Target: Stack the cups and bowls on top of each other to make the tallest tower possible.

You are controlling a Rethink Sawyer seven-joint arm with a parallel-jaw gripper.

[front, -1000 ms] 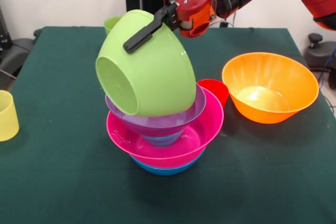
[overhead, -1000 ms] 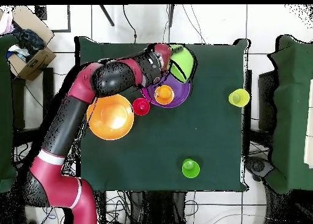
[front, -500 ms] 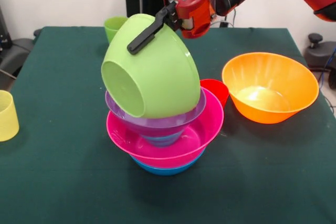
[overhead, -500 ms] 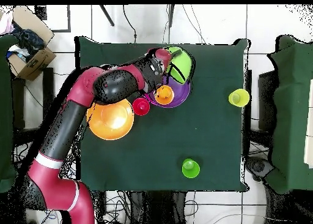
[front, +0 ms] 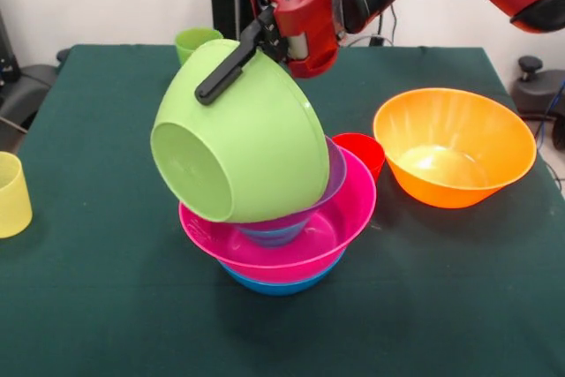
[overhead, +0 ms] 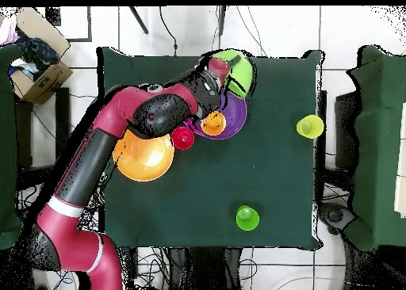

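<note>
Front view: gripper (front: 231, 57) holds lime bowl (front: 243, 134) tilted, base facing camera.

Bright, even light; glare inside orange bowl (front: 437, 163).

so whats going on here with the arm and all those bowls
The gripper is shut on the rim of the lime green bowl, holding it tipped on its side over a stack: purple bowl in the pink bowl, on a blue bowl. The orange bowl sits apart on the table, with a red cup beside the stack. Yellow cup and green cup stand farther off.
</note>
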